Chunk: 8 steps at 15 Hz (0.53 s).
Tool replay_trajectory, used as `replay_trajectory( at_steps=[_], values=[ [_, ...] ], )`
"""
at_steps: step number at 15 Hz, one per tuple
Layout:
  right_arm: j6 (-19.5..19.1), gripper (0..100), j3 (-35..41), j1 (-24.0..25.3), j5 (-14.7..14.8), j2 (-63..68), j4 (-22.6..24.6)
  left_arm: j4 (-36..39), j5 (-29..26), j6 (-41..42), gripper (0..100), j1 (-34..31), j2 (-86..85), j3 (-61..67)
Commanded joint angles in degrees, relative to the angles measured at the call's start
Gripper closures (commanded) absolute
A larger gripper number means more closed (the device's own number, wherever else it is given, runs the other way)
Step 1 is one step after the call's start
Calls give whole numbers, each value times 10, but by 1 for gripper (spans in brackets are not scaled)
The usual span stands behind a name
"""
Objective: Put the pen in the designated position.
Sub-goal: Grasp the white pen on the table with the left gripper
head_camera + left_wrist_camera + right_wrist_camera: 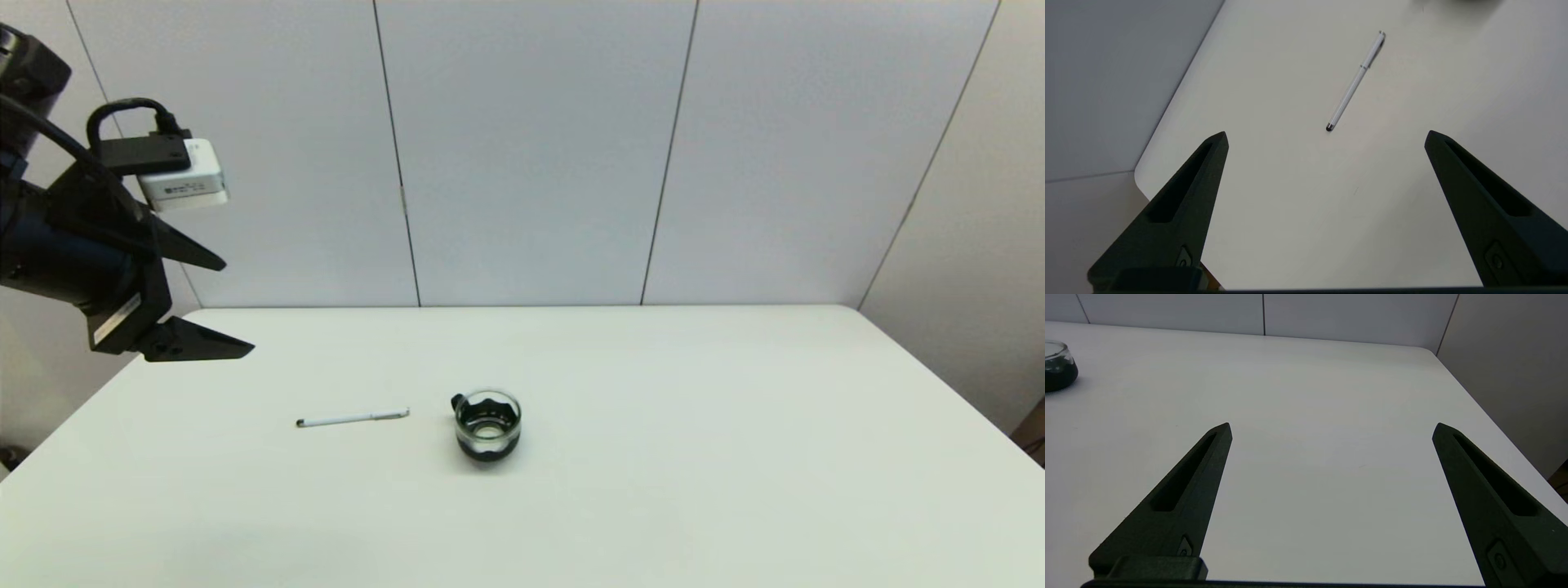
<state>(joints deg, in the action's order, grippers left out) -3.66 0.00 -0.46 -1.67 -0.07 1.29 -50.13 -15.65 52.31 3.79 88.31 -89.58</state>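
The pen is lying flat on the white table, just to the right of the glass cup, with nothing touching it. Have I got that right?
Nearly. The pen lies flat and untouched on the table, but the head view shows it to the left of the glass cup, not the right. The left gripper hangs above, fingers open.

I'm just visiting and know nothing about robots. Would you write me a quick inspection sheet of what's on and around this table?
Surface: plain white table, bare apart from two things.
Job's things: slim white stick pen lying flat, untouched.
Clutter: small glass cup with a dark lower part, beside the pen, apart.
Claws: left claw open, raised over the table's left far corner; right claw open, low over the table's right side.
Cables: black cable on the left wrist camera.
Surroundings: grey wall panels.
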Motion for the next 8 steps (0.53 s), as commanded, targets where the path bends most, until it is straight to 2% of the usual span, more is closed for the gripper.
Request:
replay_trajectory(
  at_steps=[1, 8],
  values=[
    [0, 0, 7, -1, 0, 1, 0, -44, -23, 75, 0, 0, 72, -44],
    [0, 0, 7, 0, 0, 1, 0, -111, -44, 211, 0, 0, 160, -81]
  ],
)
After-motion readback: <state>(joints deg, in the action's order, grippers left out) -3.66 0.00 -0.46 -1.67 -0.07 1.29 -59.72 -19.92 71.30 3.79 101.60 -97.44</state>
